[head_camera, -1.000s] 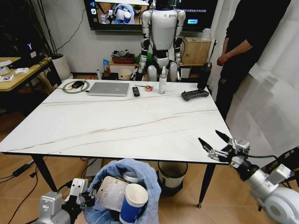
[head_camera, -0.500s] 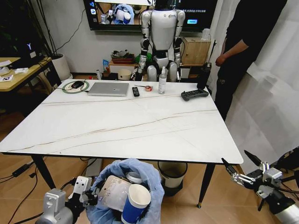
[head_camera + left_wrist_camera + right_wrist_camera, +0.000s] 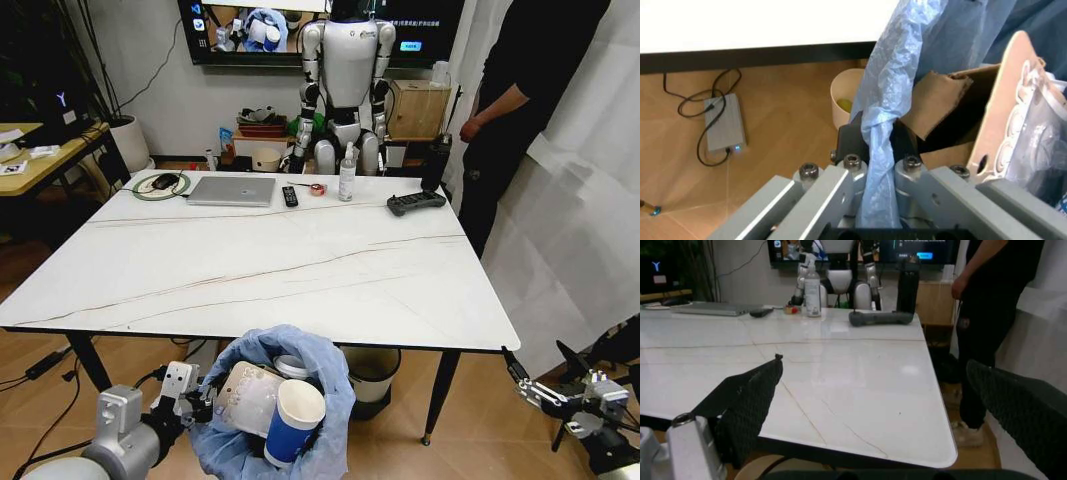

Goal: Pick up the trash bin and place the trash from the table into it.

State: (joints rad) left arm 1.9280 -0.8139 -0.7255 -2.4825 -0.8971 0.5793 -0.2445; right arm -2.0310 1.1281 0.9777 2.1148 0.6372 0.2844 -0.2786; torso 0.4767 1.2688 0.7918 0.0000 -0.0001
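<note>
While the left gripper [image 3: 196, 404] pinches the crinkly light-blue plastic liner of the small round trash bin [image 3: 285, 410], clamped on a bunched fold of bag near the rim, the bin hangs low in front of the near edge of the large white marble-look table [image 3: 300, 265]. Inside it sit a blue-and-white paper cup [image 3: 293, 420], a clear packet [image 3: 245, 398] and torn brown cardboard [image 3: 940, 97]. Off to the right, below the table's near corner, the right gripper [image 3: 552, 385] hangs with its black fingers spread and nothing between them. Since the hold appears to be on thin film rather than the bin wall, the bag could slip or tear under the load, tipping litter onto the floor. Farther back, a silver laptop [image 3: 233, 190] and a black controller [image 3: 417, 202] rest on the tabletop.
</note>
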